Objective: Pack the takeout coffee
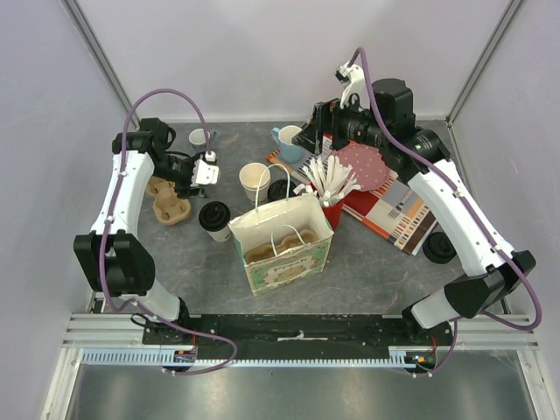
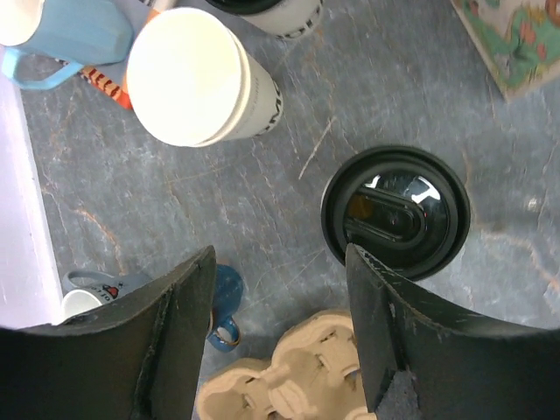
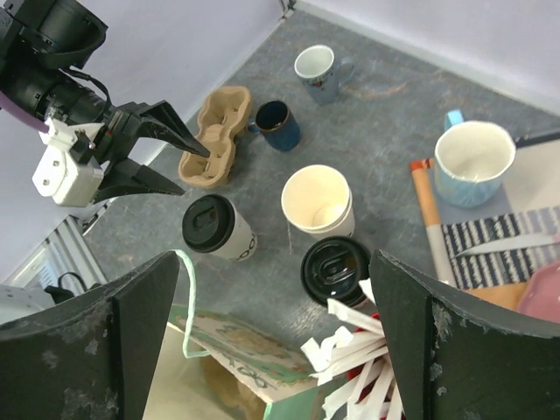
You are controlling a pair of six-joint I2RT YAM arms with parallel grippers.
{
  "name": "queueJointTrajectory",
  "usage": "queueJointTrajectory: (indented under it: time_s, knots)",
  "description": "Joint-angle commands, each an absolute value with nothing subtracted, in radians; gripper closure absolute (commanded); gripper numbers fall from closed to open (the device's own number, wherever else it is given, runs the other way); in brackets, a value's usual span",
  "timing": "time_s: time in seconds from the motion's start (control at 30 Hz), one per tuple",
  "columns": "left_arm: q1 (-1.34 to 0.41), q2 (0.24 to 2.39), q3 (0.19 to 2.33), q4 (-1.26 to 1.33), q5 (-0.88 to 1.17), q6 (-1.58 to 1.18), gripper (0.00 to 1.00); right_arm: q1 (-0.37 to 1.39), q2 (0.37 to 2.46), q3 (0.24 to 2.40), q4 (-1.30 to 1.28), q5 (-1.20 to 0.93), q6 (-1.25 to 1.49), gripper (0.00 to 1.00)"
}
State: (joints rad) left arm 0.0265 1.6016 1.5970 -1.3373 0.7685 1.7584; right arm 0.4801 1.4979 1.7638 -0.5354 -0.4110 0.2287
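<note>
Left wrist view: left gripper [image 2: 278,337] jaws spread, empty, above the cup carrier [image 2: 289,389]. Lidded takeout coffee [image 2: 395,213] stands upright just outside one finger, left-centre of the table [image 1: 376,262], beside the paper bag [image 1: 284,241]. Left arm is nearer; right gripper [image 3: 271,350] is spread and empty.

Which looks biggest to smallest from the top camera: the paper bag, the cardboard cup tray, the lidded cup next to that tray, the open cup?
1. paper bag, clearly largest
2. cardboard cup tray
3. lidded cup and open cup: they look about alike, so I won't rank those two.
</note>
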Motion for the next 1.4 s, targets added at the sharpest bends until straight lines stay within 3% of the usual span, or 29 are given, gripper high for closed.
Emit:
queueJointTrajectory:
  time_s: [0.0,0.8,1.13,1.37]
  knots:
    - [0.028,1.577,1.556,-1.537,0.697,2.014,0.33,0.476,1.516,1.784,-0.592,-0.399,0.328,0.03]
    - [-0.081,1.658,1.496,-1.539,0.607,2.102,0.49,0.476,1.628,1.913,-0.744,-0.391,0.296,0.04]
    - [-0.147,1.700,1.506,-1.536,0.586,2.002,0.65,0.477,1.631,1.924,-0.755,-0.390,0.291,0.04]
    - [-0.143,1.706,1.552,-1.539,0.580,1.993,0.64,0.476,1.637,1.930,-0.759,-0.399,0.291,0.04]
